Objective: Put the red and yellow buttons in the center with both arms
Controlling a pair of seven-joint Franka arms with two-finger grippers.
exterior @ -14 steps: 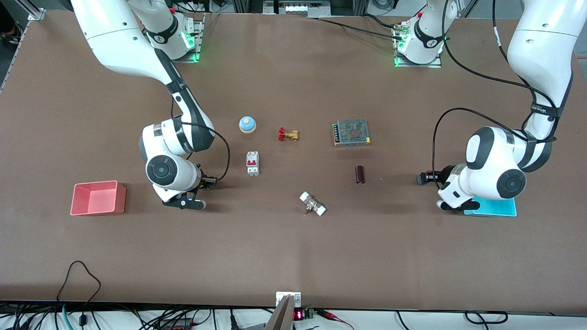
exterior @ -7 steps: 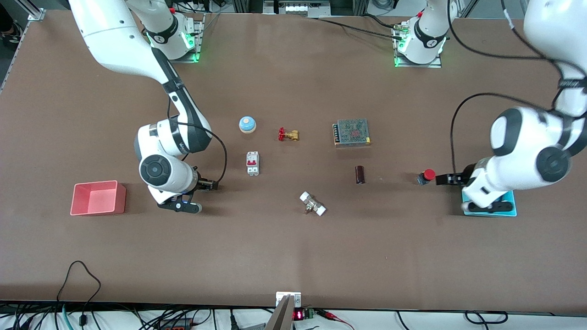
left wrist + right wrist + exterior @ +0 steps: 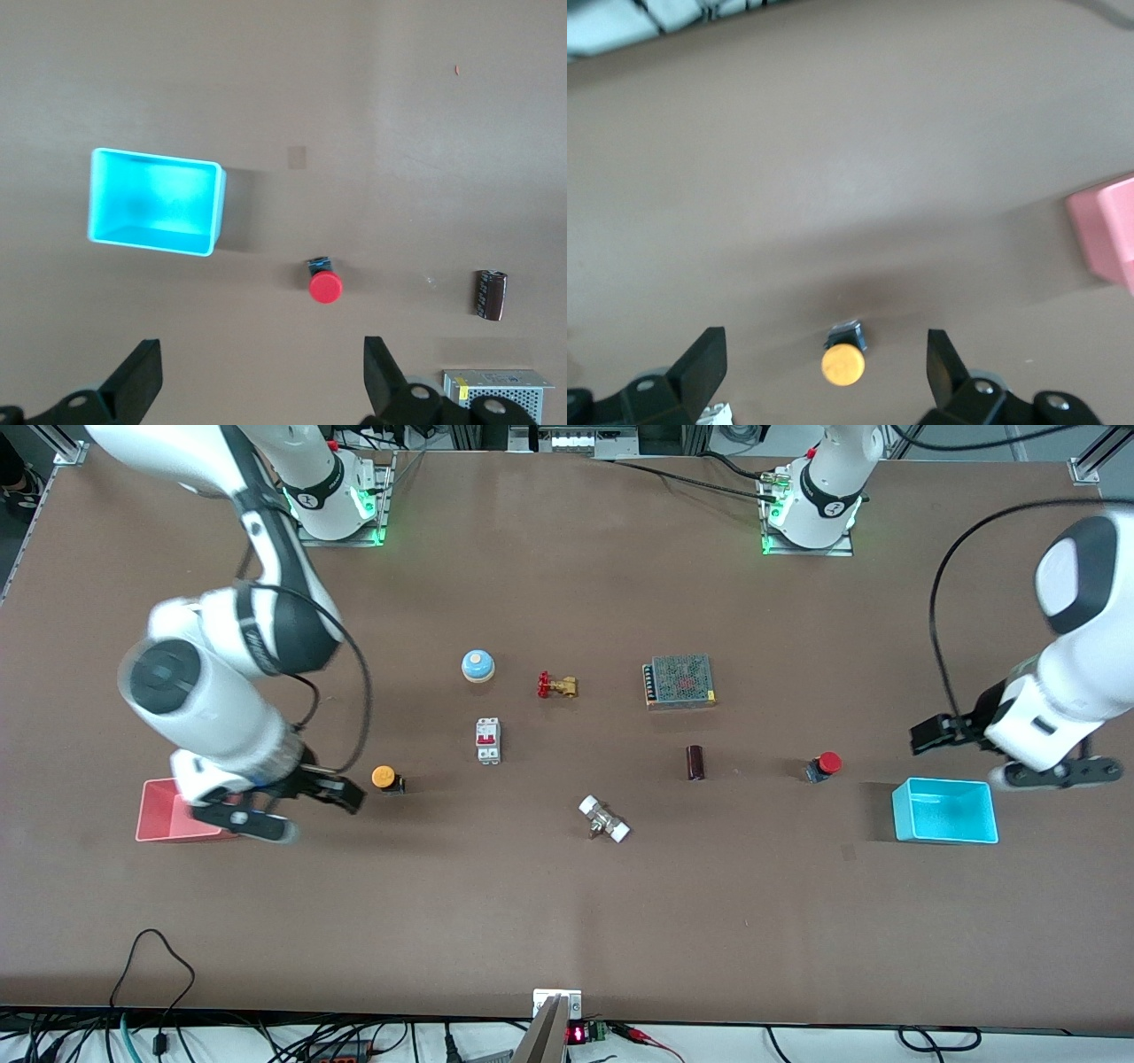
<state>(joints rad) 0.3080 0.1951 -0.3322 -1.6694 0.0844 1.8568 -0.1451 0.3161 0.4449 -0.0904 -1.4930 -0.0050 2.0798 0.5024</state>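
Both my sets of jaws stand spread wide and grasp nothing. My left gripper (image 3: 926,735) hangs over bare table (image 3: 567,921) above the cyan bin (image 3: 944,821), near the red button (image 3: 825,764), which sits upright on the table between that bin and the dark cylinder (image 3: 695,763). My right gripper (image 3: 341,790) hangs over the table just beside the pink bin (image 3: 161,815), with the yellow button (image 3: 385,778) standing on the table close by, toward the white breaker (image 3: 488,740). Both buttons rest apart from my fingers. Around the middle lie a white-ended fitting (image 3: 604,819), a brass valve (image 3: 556,685), a blue dome (image 3: 477,665) and a meshed power supply (image 3: 679,681).
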